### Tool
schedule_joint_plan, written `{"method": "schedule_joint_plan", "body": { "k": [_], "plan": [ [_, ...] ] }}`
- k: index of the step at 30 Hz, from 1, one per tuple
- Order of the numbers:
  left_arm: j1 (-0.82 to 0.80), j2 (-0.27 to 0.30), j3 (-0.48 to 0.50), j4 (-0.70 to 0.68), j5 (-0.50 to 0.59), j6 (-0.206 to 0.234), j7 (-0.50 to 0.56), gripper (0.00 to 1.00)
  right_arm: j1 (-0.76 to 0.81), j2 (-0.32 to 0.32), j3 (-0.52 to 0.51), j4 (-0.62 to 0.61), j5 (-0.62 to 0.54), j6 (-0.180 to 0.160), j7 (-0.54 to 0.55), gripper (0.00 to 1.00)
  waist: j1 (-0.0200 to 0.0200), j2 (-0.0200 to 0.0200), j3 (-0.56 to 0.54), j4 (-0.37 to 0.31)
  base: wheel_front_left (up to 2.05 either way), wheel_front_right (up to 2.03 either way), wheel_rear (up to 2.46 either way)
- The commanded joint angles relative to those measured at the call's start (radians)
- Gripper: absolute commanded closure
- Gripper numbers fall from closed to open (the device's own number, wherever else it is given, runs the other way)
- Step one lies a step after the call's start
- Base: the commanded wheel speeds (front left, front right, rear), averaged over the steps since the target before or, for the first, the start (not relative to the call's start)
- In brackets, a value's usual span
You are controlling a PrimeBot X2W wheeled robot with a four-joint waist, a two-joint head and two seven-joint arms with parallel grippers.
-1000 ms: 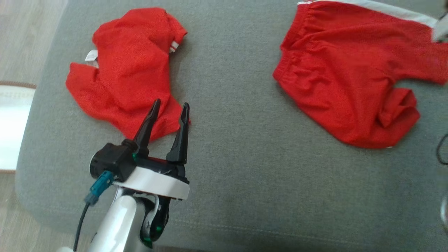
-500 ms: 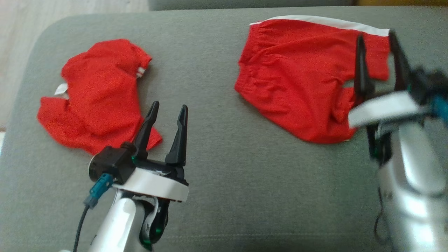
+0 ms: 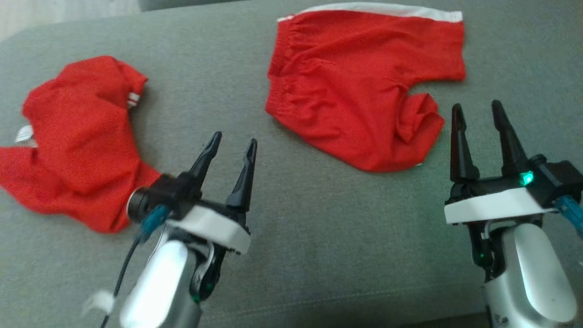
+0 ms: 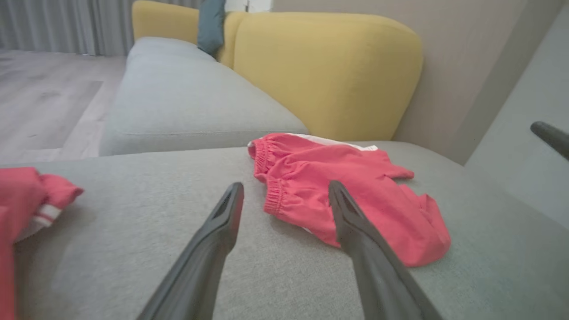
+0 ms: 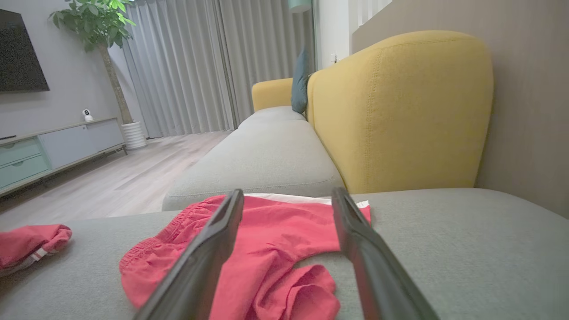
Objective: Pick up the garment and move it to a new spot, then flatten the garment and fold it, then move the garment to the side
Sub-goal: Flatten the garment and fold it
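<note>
A pair of red shorts [image 3: 355, 86] with a white side stripe lies on the grey sofa seat [image 3: 319, 218], one leg bunched at its near right. They also appear as the shorts [image 4: 378, 195] and the shorts [image 5: 275, 253] in the wrist views. A crumpled red shirt [image 3: 77, 141] lies at the left, seen as the shirt [image 4: 22, 195] and the shirt [image 5: 31, 242]. My left gripper [image 3: 234, 139] hovers open and empty between the two garments. My right gripper [image 3: 477, 105] is open and empty, just right of the bunched leg. My own fingers frame each wrist view [image 4: 285, 186] [image 5: 288, 193].
A yellow backrest [image 5: 400, 111] rises behind the seat, with a teal cushion [image 5: 302, 80] further along the sofa. Wooden floor [image 5: 111, 178], a low cabinet [image 5: 49, 146] and a potted plant [image 5: 102, 26] lie beyond the sofa's left end. The seat's near edge runs below both arms.
The head camera has swung, shifting the whole picture. My right gripper came into view over the shorts' right leg and now sits nearer, beside the bunched leg. Both garments lie as before.
</note>
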Motion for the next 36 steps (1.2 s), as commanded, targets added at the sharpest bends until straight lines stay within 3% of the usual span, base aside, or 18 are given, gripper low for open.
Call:
{"method": "schedule_joint_plan", "body": {
  "k": [1,12,23,24,25,29,36],
  "plan": [
    [-0.088,0.008,0.017,0.032,0.015,-0.013,-0.006,0.00,-0.032,0.001,0.022,-0.049,0.011,0.007,0.004,0.00,0.0000,0.0000,0.030,-0.033,0.00,0.00,0.00],
    [-0.391,0.064,-0.026,0.422,0.069,-0.052,0.058,0.00,-0.043,0.001,0.040,-0.099,0.045,0.007,-0.001,0.00,0.0000,0.0000,0.134,-0.145,0.00,0.00,0.00],
    [-0.506,0.073,-0.058,0.589,0.060,-0.074,0.007,0.00,-0.050,0.001,0.035,-0.100,0.057,0.007,-0.018,0.00,0.0000,0.0000,0.169,-0.179,0.00,0.00,0.00],
    [-0.511,0.071,-0.066,0.594,0.060,-0.076,0.002,0.80,-0.050,0.001,0.034,-0.098,0.057,0.007,-0.020,0.00,0.0000,0.0000,0.169,-0.179,0.00,0.00,0.00],
    [-0.515,0.070,-0.074,0.596,0.059,-0.077,-0.001,1.00,-0.050,0.001,0.032,-0.095,0.057,0.007,-0.021,0.00,0.0000,0.0000,0.168,-0.178,0.00,0.00,0.00],
    [-0.511,0.062,-0.082,0.577,0.047,-0.080,-0.010,1.00,-0.046,0.001,0.017,-0.079,0.048,0.007,-0.025,0.00,0.0000,0.0000,0.152,-0.156,0.00,0.00,0.00],
    [-0.390,0.057,-0.034,0.360,0.046,-0.046,-0.012,1.00,-0.037,0.001,-0.001,-0.046,0.027,0.007,-0.016,0.00,0.0000,0.0000,0.087,-0.081,0.00,0.00,0.00]
  ]
}}
